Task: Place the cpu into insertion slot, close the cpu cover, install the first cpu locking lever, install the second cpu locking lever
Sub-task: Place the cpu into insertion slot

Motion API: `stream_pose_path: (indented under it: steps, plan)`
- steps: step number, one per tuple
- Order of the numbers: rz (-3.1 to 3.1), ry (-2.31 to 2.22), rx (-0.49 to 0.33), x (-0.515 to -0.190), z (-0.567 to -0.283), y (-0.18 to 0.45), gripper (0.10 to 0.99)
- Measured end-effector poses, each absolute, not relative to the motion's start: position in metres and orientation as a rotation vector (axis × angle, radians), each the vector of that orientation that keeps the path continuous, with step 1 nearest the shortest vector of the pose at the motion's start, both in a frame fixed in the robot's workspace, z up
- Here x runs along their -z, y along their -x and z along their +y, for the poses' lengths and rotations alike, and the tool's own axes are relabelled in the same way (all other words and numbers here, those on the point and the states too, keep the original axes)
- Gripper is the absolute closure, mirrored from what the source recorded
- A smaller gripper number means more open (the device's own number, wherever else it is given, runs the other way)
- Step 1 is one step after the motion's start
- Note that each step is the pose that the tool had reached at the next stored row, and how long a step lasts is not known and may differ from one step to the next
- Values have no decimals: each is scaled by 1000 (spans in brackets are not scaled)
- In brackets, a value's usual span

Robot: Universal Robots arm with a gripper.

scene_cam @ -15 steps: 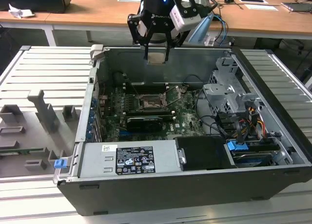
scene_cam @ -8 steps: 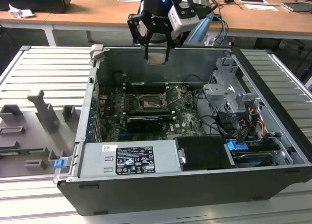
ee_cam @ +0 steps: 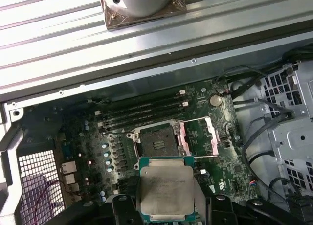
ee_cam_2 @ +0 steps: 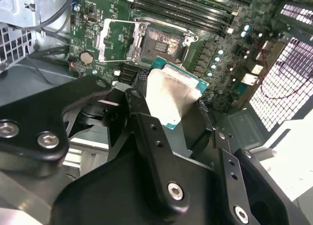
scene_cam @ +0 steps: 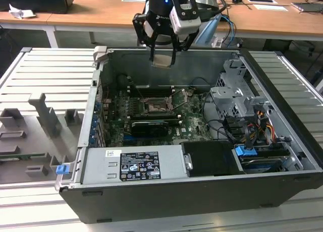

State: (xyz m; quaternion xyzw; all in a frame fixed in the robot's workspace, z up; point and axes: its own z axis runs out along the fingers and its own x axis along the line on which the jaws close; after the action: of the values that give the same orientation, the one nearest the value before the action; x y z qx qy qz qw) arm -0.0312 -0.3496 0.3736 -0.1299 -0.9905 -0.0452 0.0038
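My gripper [scene_cam: 162, 54] hangs above the open computer case, shut on the cpu [scene_cam: 162, 60], a pale silver-beige square chip with a green edge. In both wrist views the cpu [ee_cam: 166, 188] [ee_cam_2: 168, 95] sits between the black fingers [ee_cam: 119, 205] [ee_cam_2: 142, 118], held level and well above the board. The insertion slot [ee_cam: 156, 140] [ee_cam_2: 164, 40] [scene_cam: 153, 106] lies below and just ahead of the chip, dark and bare. The cpu cover [ee_cam: 198, 136] [ee_cam_2: 112, 38] is swung open beside the slot.
Long black memory sticks [ee_cam: 142, 110] run behind the slot. A grey drive cage [scene_cam: 237, 98] with cables stands at the exterior view's right, and the power supply [scene_cam: 133, 164] is at the front. The case wall [scene_cam: 202, 65] rises behind the gripper. A grey fixture tray [scene_cam: 35, 136] lies at the exterior view's left.
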Motion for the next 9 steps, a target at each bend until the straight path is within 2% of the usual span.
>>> stream_pose_path:
  steps: [9]
  plan:
    - [-3098,465,141,-370,-350,31,557]
